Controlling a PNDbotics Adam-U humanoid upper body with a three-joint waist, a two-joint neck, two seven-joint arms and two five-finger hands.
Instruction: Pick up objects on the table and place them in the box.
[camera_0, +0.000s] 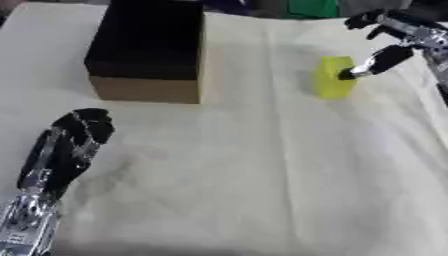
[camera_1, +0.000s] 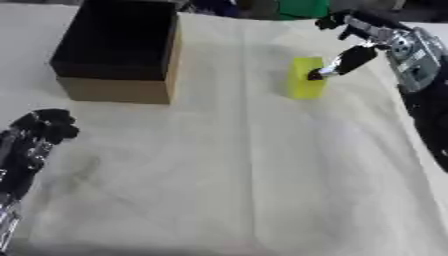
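A yellow block (camera_0: 333, 77) stands upright on the cream cloth at the right. My right hand (camera_0: 394, 40) comes in from the upper right with its fingers spread; one black fingertip (camera_0: 349, 74) touches the block's right side and nothing is curled round it. The cardboard box (camera_0: 149, 89), dark inside and open at the top, stands at the upper left. My left hand (camera_0: 74, 140) hovers at the lower left with its fingers curled, holding nothing.
A cream cloth (camera_0: 245, 170) covers the whole table, with folds running across it. Dark and green shapes (camera_0: 311, 7) lie beyond the far edge. Bare cloth separates the box from the block.
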